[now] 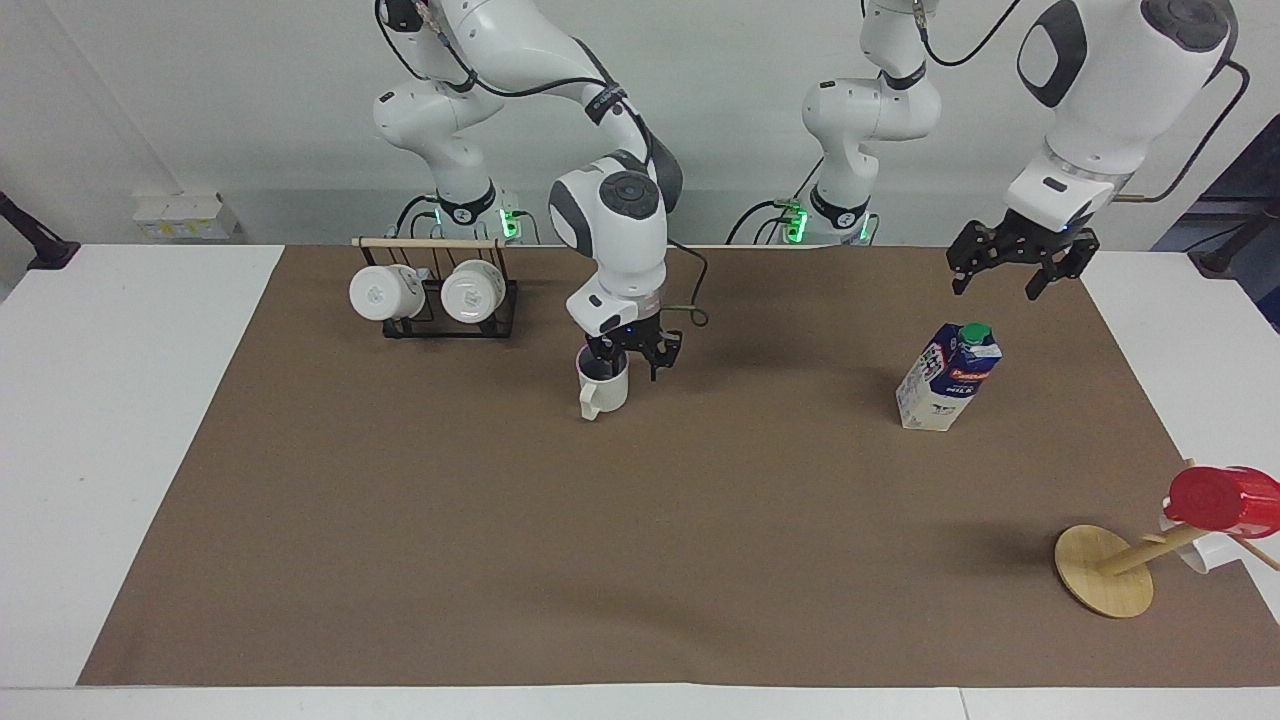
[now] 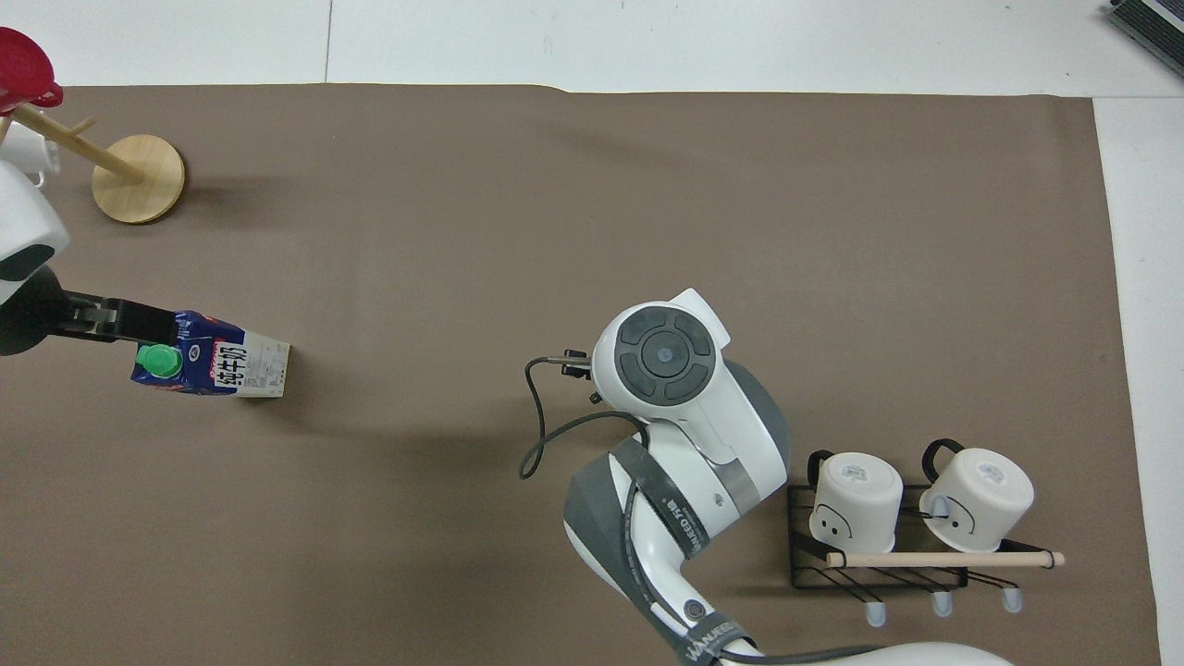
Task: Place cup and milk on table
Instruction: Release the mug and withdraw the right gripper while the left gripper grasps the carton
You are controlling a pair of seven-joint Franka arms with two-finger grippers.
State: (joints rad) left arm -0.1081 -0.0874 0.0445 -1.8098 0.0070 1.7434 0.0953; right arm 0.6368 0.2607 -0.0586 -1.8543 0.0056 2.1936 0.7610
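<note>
While the cream-white mug [image 1: 603, 388] stands upright on the brown sheet of the table [image 1: 640, 560], near the middle and slightly toward the right arm's end, the right gripper [image 1: 629, 358] sits low at its rim with the fingers spread apart, one by the mug's mouth and one outside its wall. It appears to have no hold on the mug (whether a finger touches the rim I cannot tell). The loop handle points away from the robots, and in the overhead view the arm's wrist hides the mug entirely.

Toward the left arm's end stands the milk carton [image 1: 948, 376], upright with its long axis vertical and its green cap [image 1: 974, 332] on top, about as far from the robots as the mug. The left gripper [image 1: 1012, 270] hangs in the air over the sheet with its fingers wide open and nothing between them. It is above the carton's top and almost straight over it. That position is what the next move turns on. As I judge it, the open fingers must drop down around the gabled top, and the left arm is plainly the nearer one for that.

Off to the sides are a black rack [image 1: 440, 300] with two white mugs and a wooden stand [image 1: 1105, 584] bearing a red cup [image 1: 1222, 500].
</note>
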